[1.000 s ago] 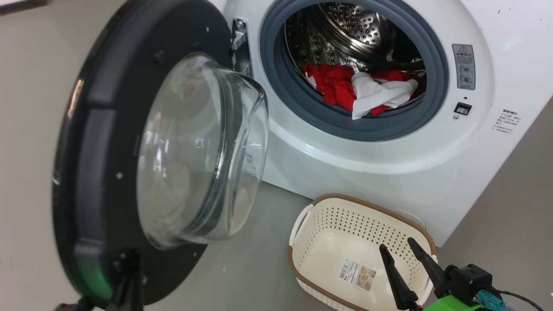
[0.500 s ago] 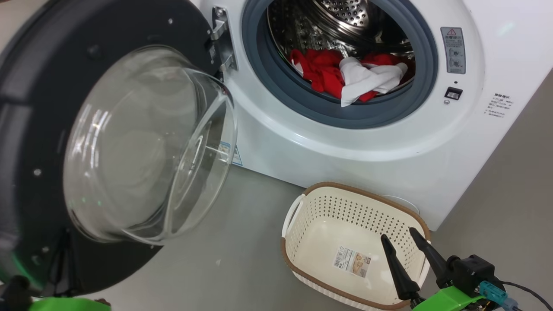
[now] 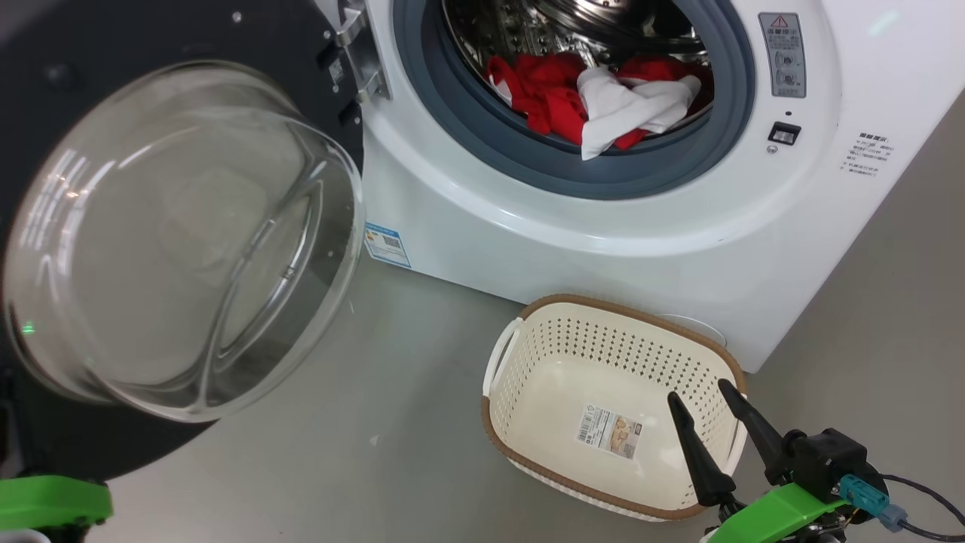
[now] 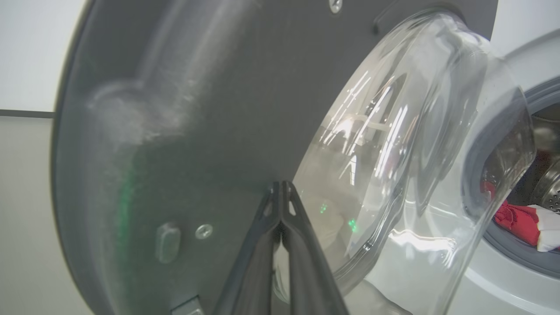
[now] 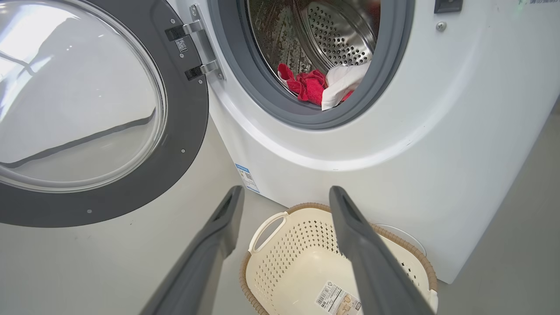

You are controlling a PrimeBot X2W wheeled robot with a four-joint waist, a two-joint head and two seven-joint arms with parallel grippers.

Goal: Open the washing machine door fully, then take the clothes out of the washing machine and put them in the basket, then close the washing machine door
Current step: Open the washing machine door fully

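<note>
The washing machine [image 3: 603,241] stands with its door [image 3: 286,30] swung wide to the left, the glass bowl [image 3: 173,241] bulging toward me. Red and white clothes [image 3: 595,98] lie in the drum behind the grey ring. The cream basket [image 3: 588,347] sits on the floor in front, holding nothing but its label sticker. My right gripper [image 3: 697,391] hovers open over the basket's near right corner, nothing between its fingers. In the left wrist view my left gripper [image 4: 280,188] is shut, tips close to the door's [image 4: 197,109] dark inner face beside the glass; contact cannot be told.
Grey floor [image 3: 392,422] lies between the door and the basket. In the right wrist view the open fingers [image 5: 227,210] frame the basket [image 5: 297,253], with the clothes [image 5: 313,85] and washing machine [image 5: 393,153] above. A pale wall [image 4: 26,52] stands behind the door.
The door has swung further open to the left. The head camera has shifted, so the machine and basket sit higher in view. My right gripper stays open over the basket.
</note>
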